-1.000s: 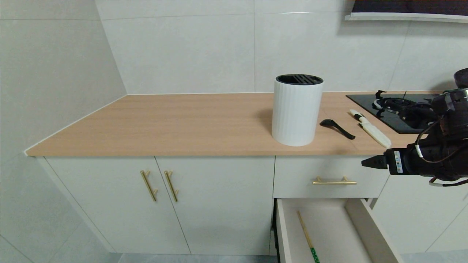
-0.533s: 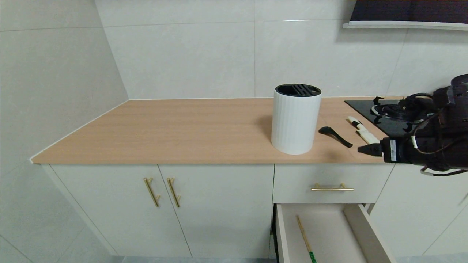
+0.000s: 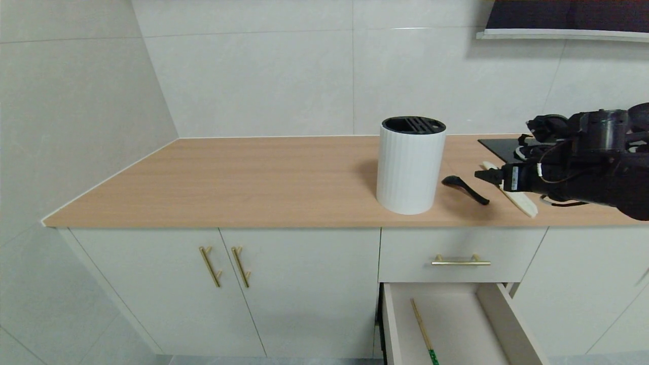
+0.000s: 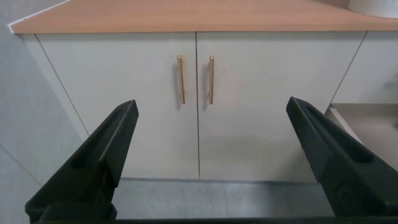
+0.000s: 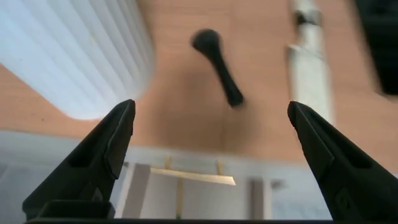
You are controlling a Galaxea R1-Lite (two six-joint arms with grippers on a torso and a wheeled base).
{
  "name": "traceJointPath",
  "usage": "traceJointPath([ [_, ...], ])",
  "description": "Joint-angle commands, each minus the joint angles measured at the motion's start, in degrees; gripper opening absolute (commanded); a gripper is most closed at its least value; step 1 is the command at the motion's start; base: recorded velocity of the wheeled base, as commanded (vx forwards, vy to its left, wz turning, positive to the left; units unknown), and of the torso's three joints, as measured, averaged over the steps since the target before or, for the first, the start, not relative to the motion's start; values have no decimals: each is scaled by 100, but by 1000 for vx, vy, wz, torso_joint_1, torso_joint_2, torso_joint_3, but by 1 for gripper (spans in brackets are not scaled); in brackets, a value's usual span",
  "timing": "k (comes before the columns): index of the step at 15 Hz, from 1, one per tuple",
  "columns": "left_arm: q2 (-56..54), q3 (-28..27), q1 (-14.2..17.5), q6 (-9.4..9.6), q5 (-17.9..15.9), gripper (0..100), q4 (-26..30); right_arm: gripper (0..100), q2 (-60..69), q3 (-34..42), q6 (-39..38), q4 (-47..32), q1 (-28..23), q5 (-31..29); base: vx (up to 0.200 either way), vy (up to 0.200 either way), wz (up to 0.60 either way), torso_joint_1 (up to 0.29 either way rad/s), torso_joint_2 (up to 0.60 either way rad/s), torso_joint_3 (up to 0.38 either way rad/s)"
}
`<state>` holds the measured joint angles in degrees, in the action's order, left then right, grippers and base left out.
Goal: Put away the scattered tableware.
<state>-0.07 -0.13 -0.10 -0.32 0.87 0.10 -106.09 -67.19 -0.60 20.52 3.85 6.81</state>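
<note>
A black spoon (image 3: 465, 188) and a white knife (image 3: 522, 203) lie on the wooden counter (image 3: 253, 177), right of the white ribbed utensil holder (image 3: 410, 167). My right gripper (image 3: 485, 175) hovers well above the counter's front edge, short of the knife and a little right of the spoon. Through its open fingers I see the spoon (image 5: 217, 59), the knife (image 5: 309, 62) and the holder (image 5: 74, 50) ahead of the right gripper (image 5: 210, 109). My left gripper (image 4: 211, 104) is open and empty, low in front of the cabinet doors (image 4: 261, 93). A chopstick (image 3: 423, 329) lies in the open drawer (image 3: 487, 324).
A black stove top (image 3: 499, 147) lies at the counter's far right, behind the right arm. A shut drawer with a gold handle (image 3: 460, 262) sits above the open one. The tiled wall backs the counter. Wide free counter lies left of the holder.
My right gripper has moved mostly level, rising only a little, towards the spoon. The head camera tilted slightly early on.
</note>
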Motion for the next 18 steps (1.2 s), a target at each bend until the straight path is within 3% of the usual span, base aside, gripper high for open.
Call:
traceJointPath([
  [1,7,-4,1,-3,1,100,-1,100,-957,-725,60,58,-289,558,0,0,0,0,0,0],
  [3,7,5,1,-3,1,100,-1,100,-1080,-716,148,58,-332,918,0,0,0,0,0,0],
  [6,7,5,1,-3,1,100,-1,100,-1616,-786,974,295,-464,848,0,0,0,0,0,0],
  [18,7,5,1,-3,1,100,-1,100,-2214,-1085,965,629,-376,602,0,0,0,0,0,0],
])
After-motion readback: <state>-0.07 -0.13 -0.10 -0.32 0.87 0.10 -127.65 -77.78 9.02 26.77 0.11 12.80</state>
